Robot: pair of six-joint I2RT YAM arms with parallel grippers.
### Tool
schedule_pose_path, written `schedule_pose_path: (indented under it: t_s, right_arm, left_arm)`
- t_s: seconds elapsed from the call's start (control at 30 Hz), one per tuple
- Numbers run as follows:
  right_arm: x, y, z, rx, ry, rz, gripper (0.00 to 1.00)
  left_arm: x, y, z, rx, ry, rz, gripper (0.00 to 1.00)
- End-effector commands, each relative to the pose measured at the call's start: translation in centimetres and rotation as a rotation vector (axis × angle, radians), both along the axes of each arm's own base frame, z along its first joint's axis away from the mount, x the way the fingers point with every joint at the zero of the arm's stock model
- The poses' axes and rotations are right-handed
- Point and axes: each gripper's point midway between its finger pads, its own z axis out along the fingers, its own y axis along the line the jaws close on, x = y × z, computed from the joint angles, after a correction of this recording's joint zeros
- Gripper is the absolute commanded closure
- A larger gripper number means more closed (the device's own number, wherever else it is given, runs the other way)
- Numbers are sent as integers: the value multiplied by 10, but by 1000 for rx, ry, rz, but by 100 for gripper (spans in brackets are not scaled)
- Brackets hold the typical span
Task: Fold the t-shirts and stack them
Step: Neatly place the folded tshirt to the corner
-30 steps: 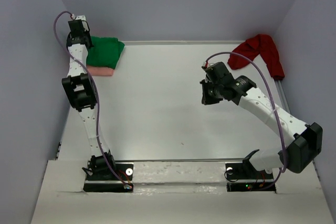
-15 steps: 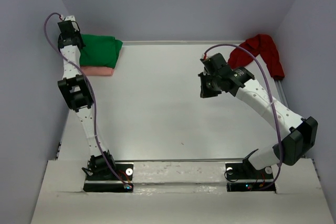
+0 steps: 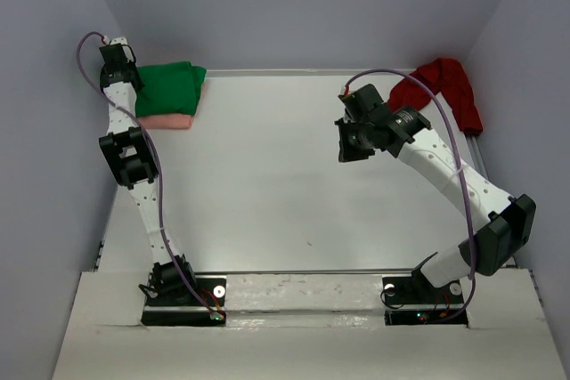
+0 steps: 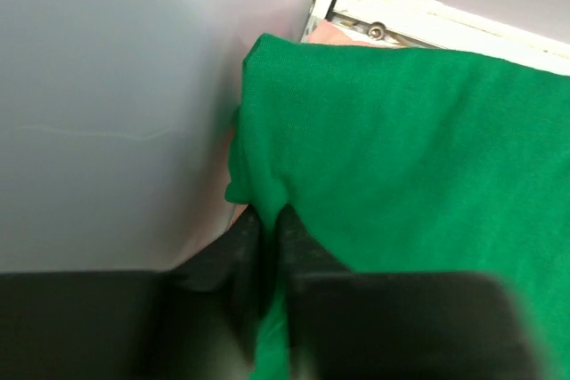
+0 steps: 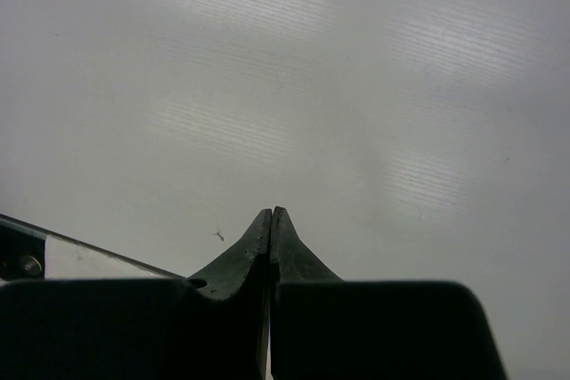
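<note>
Tabletop (image 3: 267,193): left fingers (image 4: 233,251) slightly apart on green t-shirt (image 4: 419,157), pink t-shirt (image 3: 165,120) mostly beneath; right fingers (image 5: 245,251) together, empty

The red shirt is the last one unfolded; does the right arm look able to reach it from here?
Probably yes: the red t-shirt lies bunched in the far right corner, just beyond the shut right gripper, with only table between.
</note>
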Motion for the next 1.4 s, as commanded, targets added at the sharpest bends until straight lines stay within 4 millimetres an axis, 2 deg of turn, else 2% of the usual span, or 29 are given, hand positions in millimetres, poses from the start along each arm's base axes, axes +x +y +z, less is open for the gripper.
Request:
schedule_pose_path:
  t_s: [0.0, 0.03, 0.13, 0.17, 0.2, 0.33, 0.4, 0.43, 0.47, 0.5, 0.53, 0.57, 0.6, 0.63, 0.67, 0.77, 0.87, 0.93, 0.97, 1.0, 1.03, 1.1, 1.17, 1.2, 1.23, 1.27, 1.3, 1.37]
  right_arm:
    - [3, 2, 15, 26, -13, -8, 100]
    - [3, 3, 14, 31, -11, -12, 100]
    - [0, 4, 9, 30, 6, -4, 100]
    - [0, 4, 8, 29, 9, -3, 100]
    - [-1, 3, 8, 29, 9, -3, 100]
    - [-3, 1, 7, 28, 8, -6, 100]
    - [-4, 1, 5, 28, 12, -3, 100]
    - [-4, 1, 5, 26, 9, -3, 100]
    - [-5, 0, 5, 26, 5, -4, 100]
    - [-4, -2, 4, 22, -2, -6, 100]
    - [-5, -4, -1, 12, -1, -9, 100]
    - [-5, -5, -2, 8, -7, -10, 100]
    - [-5, -6, -3, 3, -4, -7, 100]
    - [-6, -6, -4, 5, -3, -4, 100]
    - [-6, -6, -5, 3, -4, -1, 100]
    - [-5, -6, -5, 11, -28, 14, 100]
    - [-6, -5, -8, 5, -25, 31, 100]
    - [-6, -3, -9, 8, -23, 47, 100]
    - [-6, -2, -7, 13, -25, 55, 100]
    - [-7, -2, -7, 12, -24, 55, 100]
    - [-7, -1, -6, 21, -22, 59, 100]
    - [-9, 0, -3, 27, -18, 59, 100]
    - [-10, -1, -1, 29, -15, 55, 100]
    - [-11, -2, 0, 29, -15, 54, 100]
    - [-13, -3, -1, 27, -9, 47, 100]
    - [-14, -5, 0, 25, -10, 42, 100]
    - [-16, -7, 3, 26, -17, 36, 100]
    - [-18, -11, 3, 23, -18, 18, 100]
  left_arm:
    - [7, 19, 26, 49, -74, 62, 71]
    - [7, 19, 26, 46, -74, 68, 58]
    - [10, 14, 34, 39, -97, 61, 35]
    - [10, 13, 37, 39, -102, 57, 24]
    - [11, 9, 44, 44, -113, 51, 10]
    - [13, -2, 71, 62, -151, 44, 4]
    - [12, -10, 90, 80, -174, 41, 3]
    - [14, -23, 100, 92, -184, 25, 2]
    - [12, -30, 118, 106, -207, 24, 2]
    - [11, -36, 127, 116, -216, 19, 1]
    - [13, -52, 134, 123, -227, 2, 1]
    - [8, -58, 152, 139, -246, 3, 1]
    - [6, -65, 160, 152, -253, -1, 1]
    - [7, -81, 168, 161, -265, -19, 1]
    - [1, -86, 186, 182, -285, -17, 1]
    - [-8, -109, 209, 179, -316, -30, 1]
    - [-11, -125, 214, 171, -323, -44, 1]
    - [-8, -143, 213, 152, -320, -64, 1]
    - [-5, -160, 205, 142, -301, -89, 1]
    - [-4, -159, 200, 143, -290, -82, 1]
    - [-3, -174, 195, 135, -277, -95, 1]
    - [-2, -180, 182, 91, -262, -79, 1]
    - [-1, -187, 164, 42, -235, -89, 10]
    - [0, -187, 163, 34, -234, -87, 20]
    - [-1, -189, 152, 27, -208, -95, 43]
    - [-1, -190, 143, 27, -186, -104, 56]
    - [-1, -191, 135, 22, -169, -106, 99]
    - [-3, -188, 125, 5, -143, -83, 100]
